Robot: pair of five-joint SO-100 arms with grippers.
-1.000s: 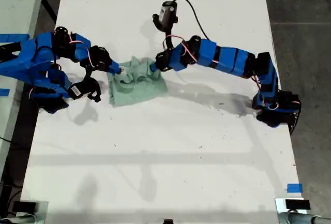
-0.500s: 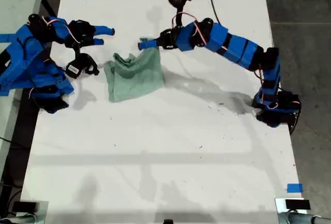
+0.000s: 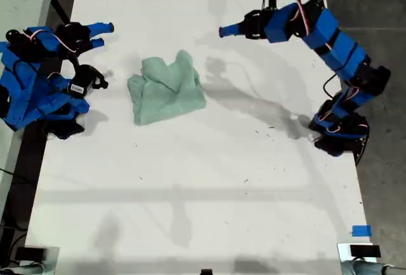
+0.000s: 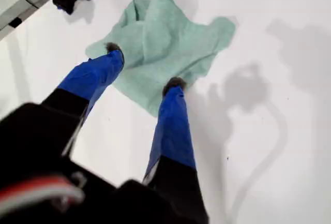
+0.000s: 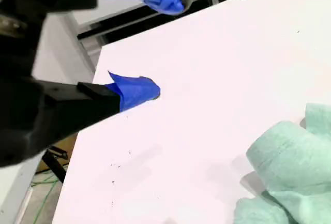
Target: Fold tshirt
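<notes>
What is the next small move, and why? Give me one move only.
Probably lower my first end effector onto the edge of the tshirt nearest it. It hangs open and empty above the cloth, my second end effector is open and off to the side, and the tshirt lies bunched and uneven, not neatly folded.

The tshirt [image 3: 166, 91] lay on the table [image 3: 209, 192], between my second gripper [image 3: 101, 35] toward the exterior view's left and my first gripper [image 3: 223, 32] toward its right, touching neither

White table [image 3: 190, 180]; blue tape [image 3: 361, 230] near its corner
</notes>
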